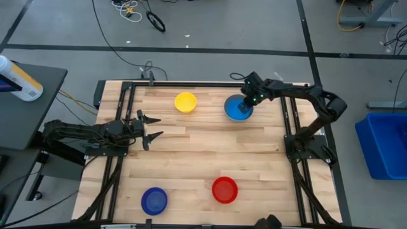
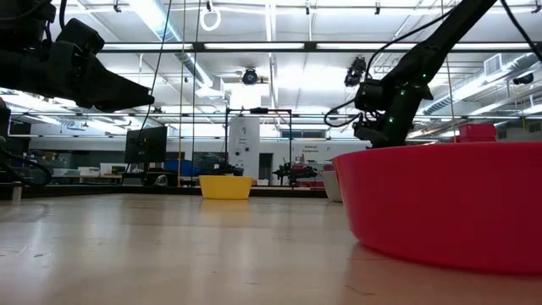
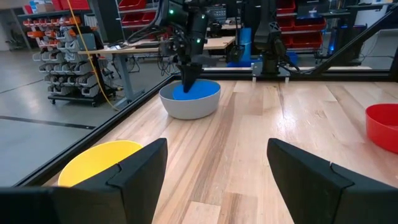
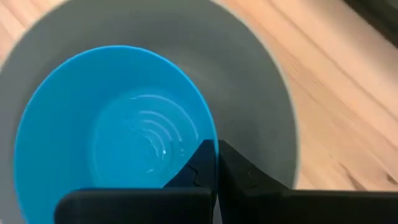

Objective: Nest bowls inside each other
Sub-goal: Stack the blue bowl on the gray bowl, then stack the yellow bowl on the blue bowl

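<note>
A light blue bowl (image 4: pixel 124 124) sits inside the rim of a grey bowl (image 3: pixel 189 107) at the table's far right, with my right gripper (image 4: pixel 216 163) shut on it from above. Whether the blue bowl rests on the grey one's bottom does not show. A yellow bowl (image 1: pixel 186 102) stands on its base at the far middle. A red bowl (image 1: pixel 224 189) and a dark blue bowl (image 1: pixel 154 200) stand near the front edge. My left gripper (image 1: pixel 151 127) waits open at the table's left side, pointing level across the table, with nothing between its fingers. My right gripper pinches the light blue bowl's rim (image 4: pixel 208 140), one finger inside the bowl and one outside its wall. The fingers come slanting down from above on the side toward the table's right edge. The bowl is mouth up inside the grey bowl, off its centre.
Black frame rails (image 1: pixel 289 121) run along the table's left, right and far edges. A blue bin (image 1: pixel 385 143) stands on the floor off the right side. The wooden top between the bowls lies bare.
</note>
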Robot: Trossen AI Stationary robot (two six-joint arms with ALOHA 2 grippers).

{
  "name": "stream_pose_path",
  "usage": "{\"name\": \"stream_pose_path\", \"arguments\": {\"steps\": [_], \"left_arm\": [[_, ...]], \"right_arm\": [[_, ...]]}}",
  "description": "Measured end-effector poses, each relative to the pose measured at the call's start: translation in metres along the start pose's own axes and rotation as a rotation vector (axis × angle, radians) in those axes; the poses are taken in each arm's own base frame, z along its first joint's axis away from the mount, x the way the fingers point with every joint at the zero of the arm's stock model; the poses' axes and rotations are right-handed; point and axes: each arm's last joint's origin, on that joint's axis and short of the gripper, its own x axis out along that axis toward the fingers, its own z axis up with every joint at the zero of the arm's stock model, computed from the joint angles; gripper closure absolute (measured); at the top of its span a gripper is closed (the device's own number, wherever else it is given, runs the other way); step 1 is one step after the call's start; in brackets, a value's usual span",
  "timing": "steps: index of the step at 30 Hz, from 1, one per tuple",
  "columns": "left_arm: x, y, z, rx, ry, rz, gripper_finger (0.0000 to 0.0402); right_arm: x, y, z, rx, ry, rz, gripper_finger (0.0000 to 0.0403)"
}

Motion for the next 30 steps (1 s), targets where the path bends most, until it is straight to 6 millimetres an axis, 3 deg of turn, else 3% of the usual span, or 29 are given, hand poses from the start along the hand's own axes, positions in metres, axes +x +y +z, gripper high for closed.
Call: {"name": "stream_pose_path", "arguments": {"steps": [5, 12, 21, 30], "left_arm": [[0.000, 0.000, 0.000, 0.000, 0.000, 0.000, 0.0116], [0.000, 0.000, 0.000, 0.003, 0.001, 0.000, 0.0116], [0.000, 0.000, 0.000, 0.001, 0.001, 0.000, 0.0116], [0.000, 0.000, 0.000, 0.003, 0.001, 0.000, 0.0116]], "right_arm": [[0.000, 0.000, 0.004, -0.001, -0.021, -0.007, 0.0385], [-0.008, 0.001, 0.015, -0.004, -0.047, -0.008, 0.0328], [-0.009, 0.000, 0.015, -0.007, -0.048, -0.084, 0.0249], [-0.029, 0.029, 0.044, -0.096, -0.173, 0.020, 0.0230]]}}
